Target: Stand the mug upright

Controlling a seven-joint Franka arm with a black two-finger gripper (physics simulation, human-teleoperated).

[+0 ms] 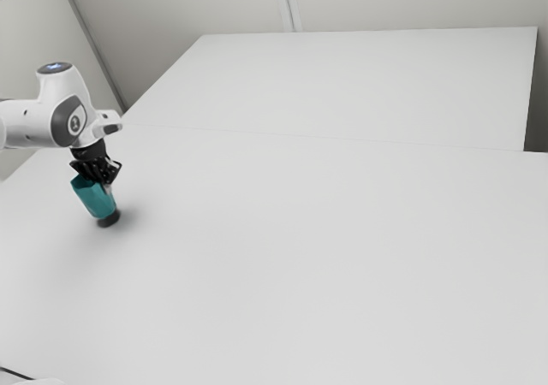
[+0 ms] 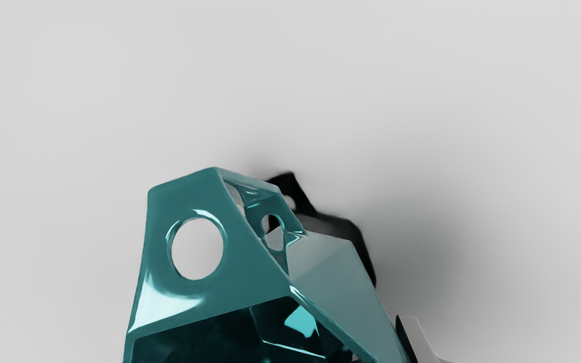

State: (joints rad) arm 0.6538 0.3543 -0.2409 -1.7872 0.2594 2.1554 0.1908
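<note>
The gripper [image 1: 104,178] is at the top of the teal mug [image 1: 96,198] near the exterior view's left. It is shut on the mug's wall, one finger outside and the other at the inner side, mostly hidden. The mug is tilted, its open end up toward the exterior view's left and its black bottom [image 1: 108,220] low, close to the table; whether they touch I cannot tell. In the wrist view the gripper [image 2: 379,350] meets the rim of the mug [image 2: 250,272], whose dark hollow faces the camera. Black parts [image 2: 356,237] show behind the teal body.
The white table [image 1: 325,257] extends from the mug toward the exterior view's right. Behind it lies another white surface [image 1: 368,81], beyond a thin seam. A dark cable [image 1: 15,374] lies at the near left corner of the exterior view.
</note>
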